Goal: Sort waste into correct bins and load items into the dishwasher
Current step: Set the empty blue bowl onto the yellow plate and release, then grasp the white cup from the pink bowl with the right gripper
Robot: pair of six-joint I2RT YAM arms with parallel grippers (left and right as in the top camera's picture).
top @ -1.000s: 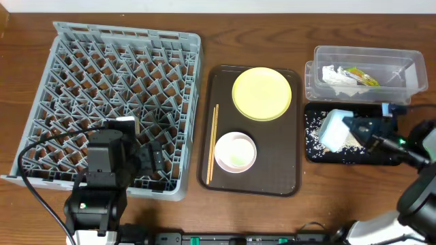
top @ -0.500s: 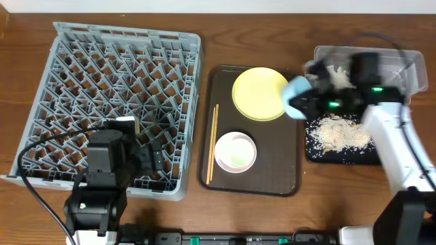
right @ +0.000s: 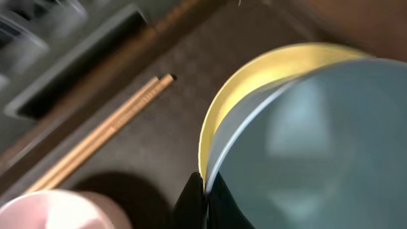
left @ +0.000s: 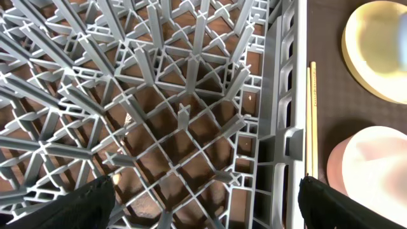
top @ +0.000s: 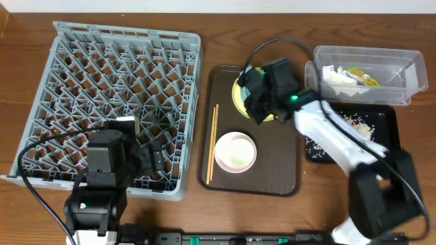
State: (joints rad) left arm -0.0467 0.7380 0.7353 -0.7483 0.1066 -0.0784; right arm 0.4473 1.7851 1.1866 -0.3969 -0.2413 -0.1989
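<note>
- Right claw [top: 256,96] is over the far end of the brown tray [top: 272,171], above the yellow plate [top: 279,102] and covering much of it in the overhead view.
- Right wrist view: right claw [right: 202,202] pinches the rim of the light blue bowl [right: 305,140]. One dark finger [right: 191,202] shows on each side of the rim.
- The blue bowl fills the right of that view, with the yellow plate [right: 251,79] just behind it. Cannot tell if they touch.
- White bowl [top: 235,151] sits upright at the near end of the brown tray.
- Chopsticks [top: 212,143] lie side by side along the tray's left edge, just beside the white bowl.
- Grey rack [top: 122,68] is on the worktop [top: 211,34] left of the tray, nothing loaded in it.
- Left claw [left: 206,198] is spread wide over the rack's near right part, gripping nothing.
- Clear tub [top: 368,50] at far right holds the white paper [top: 336,75] and the snack wrapper [top: 361,77].
- Black tray [top: 385,119] sits just in front of the tub, rice crumbs [top: 357,124] scattered in it.
</note>
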